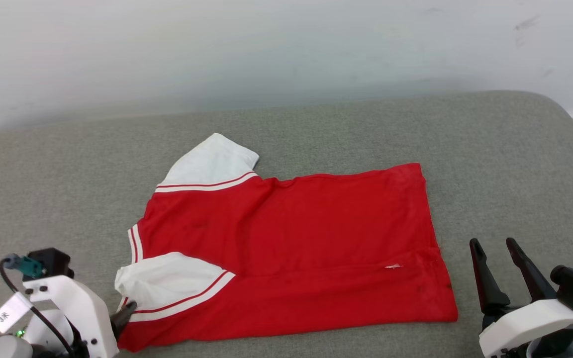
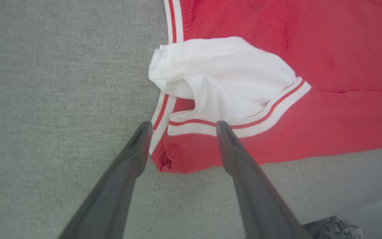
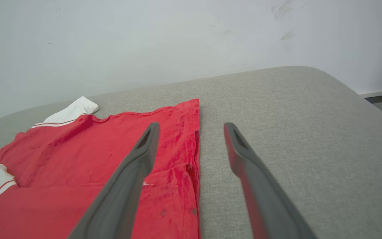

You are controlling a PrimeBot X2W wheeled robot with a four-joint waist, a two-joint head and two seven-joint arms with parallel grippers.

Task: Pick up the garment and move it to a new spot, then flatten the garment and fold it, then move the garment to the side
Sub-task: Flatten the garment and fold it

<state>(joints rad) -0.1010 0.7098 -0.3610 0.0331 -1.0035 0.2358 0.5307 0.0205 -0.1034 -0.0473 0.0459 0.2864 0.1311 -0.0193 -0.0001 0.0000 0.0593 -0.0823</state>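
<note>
Red jersey cloth is lying spread across the middle of the grey padded surface in the head view. The garment is sitting with its near long edge doubled over toward the centre. One white sleeve is resting on top at the near left corner, and the other sleeve is sticking out toward the far edge. The left gripper is showing one dark fingertip at that near left corner. The right gripper is standing just beside the garment's near right corner, over bare padding.

In the left wrist view, the left gripper is holding its fingers wide apart and clamping nothing. One tip is lying against the striped trim and the other is sitting over the sleeve's cuff. Whether they are pressing the cloth I cannot tell.

In the right wrist view, the right gripper is also spreading wide and carrying nothing. It is standing near the garment's right edge.

Judging by this, the folding step is under way, with a first lengthwise fold lying in place. The next move is probably calling for both grippers to pinch matching corners and carry another fold across evenly, keeping the loose sleeve tucked inside.
</note>
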